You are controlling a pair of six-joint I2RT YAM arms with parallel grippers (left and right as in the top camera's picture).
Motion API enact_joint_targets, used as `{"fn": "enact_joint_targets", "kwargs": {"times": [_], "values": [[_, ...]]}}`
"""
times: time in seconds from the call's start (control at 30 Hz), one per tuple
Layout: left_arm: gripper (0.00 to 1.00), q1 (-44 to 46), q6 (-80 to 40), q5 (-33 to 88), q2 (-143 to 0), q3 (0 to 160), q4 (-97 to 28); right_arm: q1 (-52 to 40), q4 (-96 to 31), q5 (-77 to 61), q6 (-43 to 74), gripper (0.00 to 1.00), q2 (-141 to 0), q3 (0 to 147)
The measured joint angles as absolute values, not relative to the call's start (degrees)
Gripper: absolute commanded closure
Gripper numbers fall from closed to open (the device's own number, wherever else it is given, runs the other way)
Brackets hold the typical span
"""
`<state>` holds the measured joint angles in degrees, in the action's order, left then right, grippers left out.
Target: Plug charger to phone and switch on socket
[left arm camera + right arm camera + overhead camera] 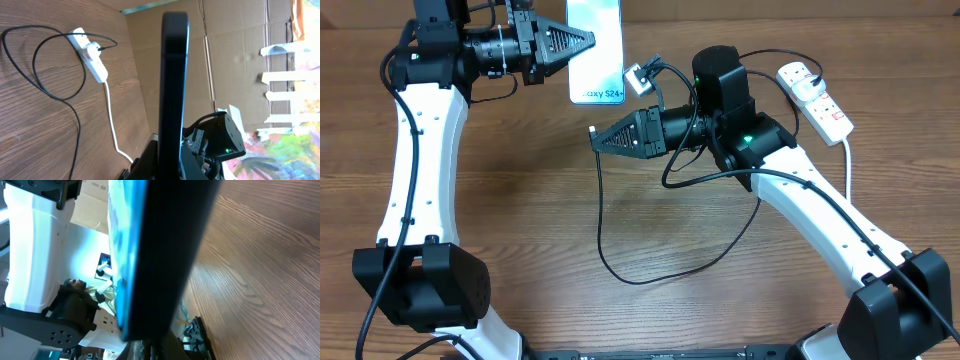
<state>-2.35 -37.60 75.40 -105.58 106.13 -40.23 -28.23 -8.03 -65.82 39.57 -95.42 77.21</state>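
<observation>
L gripper (582,42) is clamped on the phone (598,40) by one edge; R gripper (594,137) is pinched on the charger (620,270) near its tip, just beside the phone's short end. We reckon the tip could meet the port skewed & jam, or twist the phone in its grip.

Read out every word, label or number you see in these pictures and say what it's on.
"axy S24+", start not legible: on the phone, near one short edge.
Any print on the socket: too small to read.
Wrist views: no readable text.
</observation>
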Motion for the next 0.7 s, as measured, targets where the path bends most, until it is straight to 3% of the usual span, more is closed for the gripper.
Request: {"fn": "enact_joint_targets", "kwargs": {"times": [0.7], "values": [[0.96, -2.3, -38.7, 74.8, -105.6, 106.1, -40.1, -28.2, -3.6, -67.7, 44.6, 0.96, -95.4, 77.2]]}}
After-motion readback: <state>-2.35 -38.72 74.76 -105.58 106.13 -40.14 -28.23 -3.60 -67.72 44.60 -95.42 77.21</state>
